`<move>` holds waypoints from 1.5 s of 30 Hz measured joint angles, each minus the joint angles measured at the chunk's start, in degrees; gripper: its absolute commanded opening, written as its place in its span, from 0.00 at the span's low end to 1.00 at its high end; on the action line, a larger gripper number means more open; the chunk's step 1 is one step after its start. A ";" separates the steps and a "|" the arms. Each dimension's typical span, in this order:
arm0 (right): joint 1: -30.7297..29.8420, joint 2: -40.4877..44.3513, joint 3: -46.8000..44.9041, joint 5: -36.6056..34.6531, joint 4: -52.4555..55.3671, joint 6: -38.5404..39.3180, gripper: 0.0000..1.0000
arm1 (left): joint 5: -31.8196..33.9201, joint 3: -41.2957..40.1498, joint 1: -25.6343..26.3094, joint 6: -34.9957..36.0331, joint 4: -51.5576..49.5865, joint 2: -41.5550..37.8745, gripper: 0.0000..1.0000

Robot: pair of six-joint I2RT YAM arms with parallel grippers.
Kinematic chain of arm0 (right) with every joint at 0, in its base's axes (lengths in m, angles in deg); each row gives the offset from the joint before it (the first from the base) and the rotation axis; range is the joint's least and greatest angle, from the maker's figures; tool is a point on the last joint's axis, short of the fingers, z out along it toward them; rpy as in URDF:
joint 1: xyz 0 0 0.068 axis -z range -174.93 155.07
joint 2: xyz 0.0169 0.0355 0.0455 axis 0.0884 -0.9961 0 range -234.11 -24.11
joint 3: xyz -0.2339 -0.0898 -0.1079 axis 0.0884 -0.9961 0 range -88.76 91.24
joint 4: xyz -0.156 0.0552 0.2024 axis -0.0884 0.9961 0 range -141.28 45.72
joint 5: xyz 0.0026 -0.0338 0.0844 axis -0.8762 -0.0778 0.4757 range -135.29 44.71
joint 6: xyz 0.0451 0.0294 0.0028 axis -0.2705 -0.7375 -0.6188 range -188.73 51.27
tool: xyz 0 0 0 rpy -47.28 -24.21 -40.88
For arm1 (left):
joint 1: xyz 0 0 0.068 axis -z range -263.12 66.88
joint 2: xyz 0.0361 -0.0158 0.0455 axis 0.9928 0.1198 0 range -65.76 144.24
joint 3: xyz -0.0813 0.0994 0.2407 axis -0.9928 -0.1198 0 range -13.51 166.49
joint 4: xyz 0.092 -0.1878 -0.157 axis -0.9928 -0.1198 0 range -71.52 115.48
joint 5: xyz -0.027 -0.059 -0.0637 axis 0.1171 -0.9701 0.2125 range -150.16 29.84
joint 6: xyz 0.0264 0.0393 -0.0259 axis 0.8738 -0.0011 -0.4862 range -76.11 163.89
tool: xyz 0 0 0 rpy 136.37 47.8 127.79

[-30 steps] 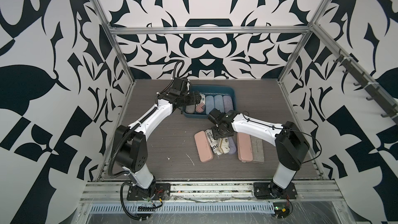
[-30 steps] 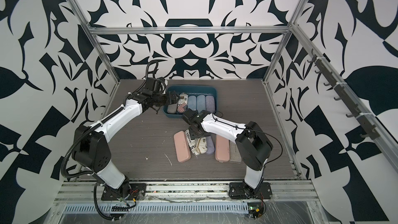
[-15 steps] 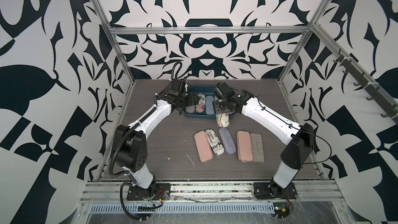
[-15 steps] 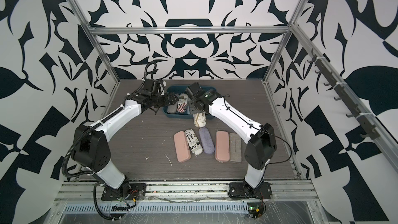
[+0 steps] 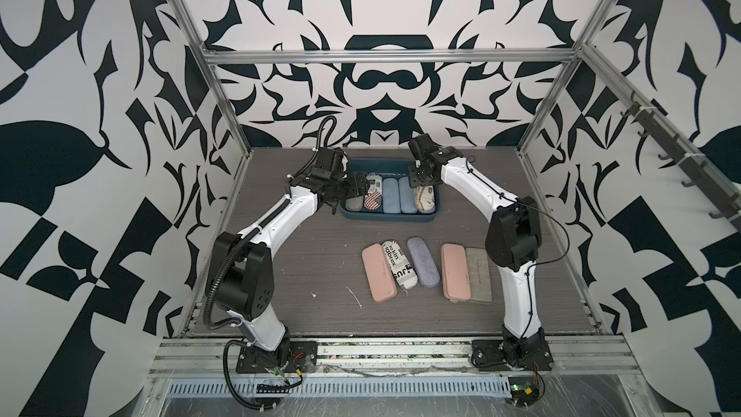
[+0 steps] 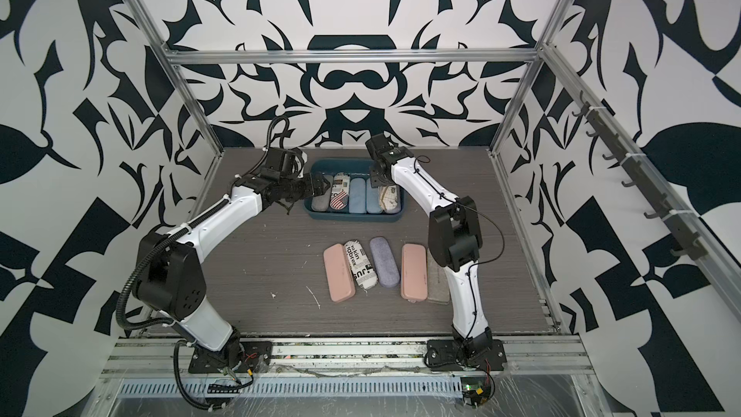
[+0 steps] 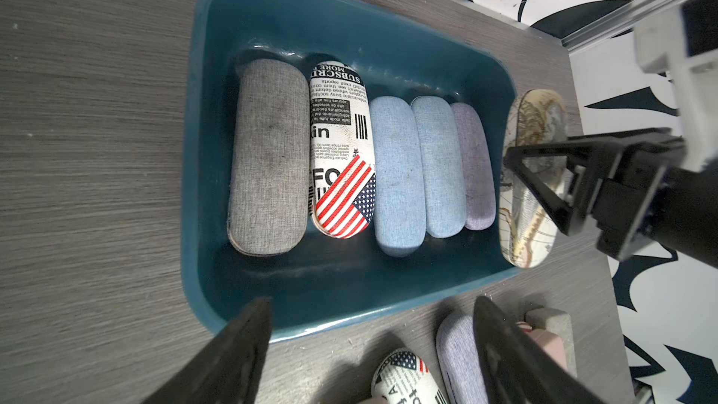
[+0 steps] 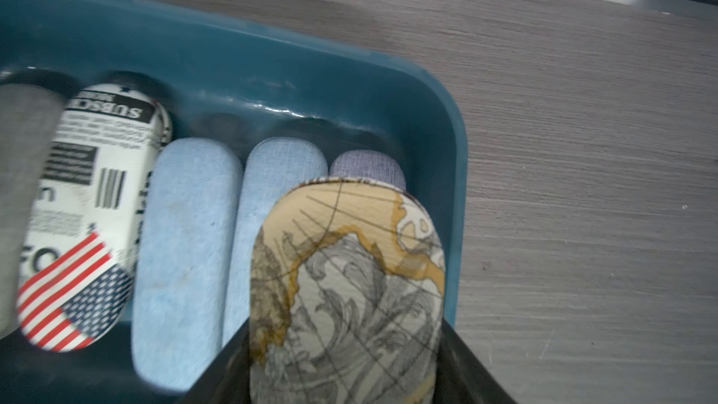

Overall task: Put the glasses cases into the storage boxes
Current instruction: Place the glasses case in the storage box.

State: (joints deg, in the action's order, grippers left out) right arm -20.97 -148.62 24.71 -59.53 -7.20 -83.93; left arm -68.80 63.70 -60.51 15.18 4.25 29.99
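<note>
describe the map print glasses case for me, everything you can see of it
The map-print case is a closed oblong shell with rounded ends, beige, printed like an old chart: ochre coastlines, grey engraved scrolls, thin grid lines. Its surface looks smooth, like coated leatherette. The right gripper clamps it across its long sides. It hangs lengthwise at the right end of the teal tray, over the lavender case; whether it touches that case or the rim cannot be told.

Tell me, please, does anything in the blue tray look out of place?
Yes. The map-print case, held in the right hand, hangs over the lavender case at the end of the tray. Five cases already fill the tray floor side by side, so no flat place seems left for it.
</note>
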 measured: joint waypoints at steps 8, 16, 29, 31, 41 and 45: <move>0.46 -3.32 0.85 -0.20 -0.46 1.25 0.56 | -0.74 0.00 -0.07 -0.24 0.02 0.00 0.84; 0.46 -3.34 -1.27 -1.05 -1.92 1.27 0.62 | -0.85 0.00 -0.24 -0.26 0.00 0.00 0.84; 0.46 -3.37 -2.23 -3.21 -1.70 1.42 0.80 | -0.87 0.00 -0.87 -0.26 0.00 0.00 0.84; 0.46 -3.37 -2.23 -3.39 -1.70 1.40 0.80 | -0.85 0.00 -0.96 -0.26 0.00 0.00 0.84; 0.46 -1.97 -3.69 -2.84 -3.02 1.40 0.81 | -0.87 -0.70 -1.11 -0.26 0.00 0.00 0.84; 0.46 3.69 -7.37 -1.25 -4.26 1.36 0.81 | -1.01 -0.90 -1.11 -0.33 0.00 0.00 0.84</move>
State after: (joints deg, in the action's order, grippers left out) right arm -20.51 -144.93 17.35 -60.78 -11.47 -82.58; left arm -69.81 62.80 -61.62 14.86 4.25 29.99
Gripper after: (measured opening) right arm 0.808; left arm 0.841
